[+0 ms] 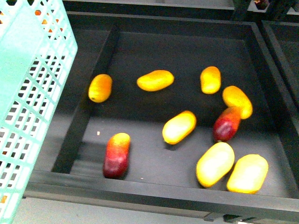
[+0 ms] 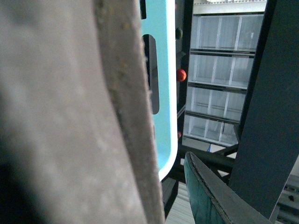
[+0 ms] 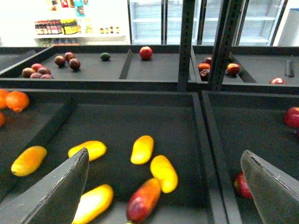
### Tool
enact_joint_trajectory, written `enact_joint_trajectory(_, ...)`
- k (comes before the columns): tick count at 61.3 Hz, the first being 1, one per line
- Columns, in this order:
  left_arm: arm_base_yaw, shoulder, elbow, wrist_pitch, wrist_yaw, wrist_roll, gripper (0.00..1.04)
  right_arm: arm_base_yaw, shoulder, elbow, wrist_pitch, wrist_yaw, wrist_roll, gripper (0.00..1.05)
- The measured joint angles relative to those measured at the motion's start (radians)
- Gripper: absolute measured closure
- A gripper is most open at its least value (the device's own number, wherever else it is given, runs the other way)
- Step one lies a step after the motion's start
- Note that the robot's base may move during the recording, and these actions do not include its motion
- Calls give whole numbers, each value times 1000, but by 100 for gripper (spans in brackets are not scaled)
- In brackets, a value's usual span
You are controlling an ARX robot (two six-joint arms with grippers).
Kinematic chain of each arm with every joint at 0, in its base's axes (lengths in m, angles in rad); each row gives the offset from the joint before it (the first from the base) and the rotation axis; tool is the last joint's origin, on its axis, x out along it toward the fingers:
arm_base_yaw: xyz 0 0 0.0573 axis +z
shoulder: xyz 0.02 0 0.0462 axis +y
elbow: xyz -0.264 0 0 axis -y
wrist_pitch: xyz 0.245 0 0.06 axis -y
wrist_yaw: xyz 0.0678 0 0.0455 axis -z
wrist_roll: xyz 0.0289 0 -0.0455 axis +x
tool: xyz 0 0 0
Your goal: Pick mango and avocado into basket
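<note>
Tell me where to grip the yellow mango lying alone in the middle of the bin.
Take the smooth yellow oblong mango across its narrow middle, coming from straight above. It lies flat on the floor of the black bin, long axis diagonal, with bare floor along both long sides.

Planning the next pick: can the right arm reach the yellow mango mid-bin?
Likely yes: the right gripper is open facing the bin, and the mango lies uncovered, apart from the dark red mango.
</note>
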Motion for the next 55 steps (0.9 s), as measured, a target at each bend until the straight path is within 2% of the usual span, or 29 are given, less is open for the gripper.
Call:
enact_joint_trajectory(38, 0, 2, 0, 0, 0, 4, 76, 0, 0, 0, 0, -5, 0, 9)
enact_joint_trajectory(47, 8, 0, 0, 0, -26, 20, 76, -2, 0, -1, 0, -5, 0, 9)
enact_joint_trajectory(50, 19, 18, 26, -62, 64, 76, 76, -2, 0, -1, 0, -4, 0, 9)
enact_joint_trajectory(54, 0, 82, 70, -129, 234, 265, 76, -2, 0, -1, 0, 0, 0, 9)
enact_joint_trajectory(55, -7, 92, 73, -128, 249, 286, 76, -2, 0, -1, 0, 0, 0, 9)
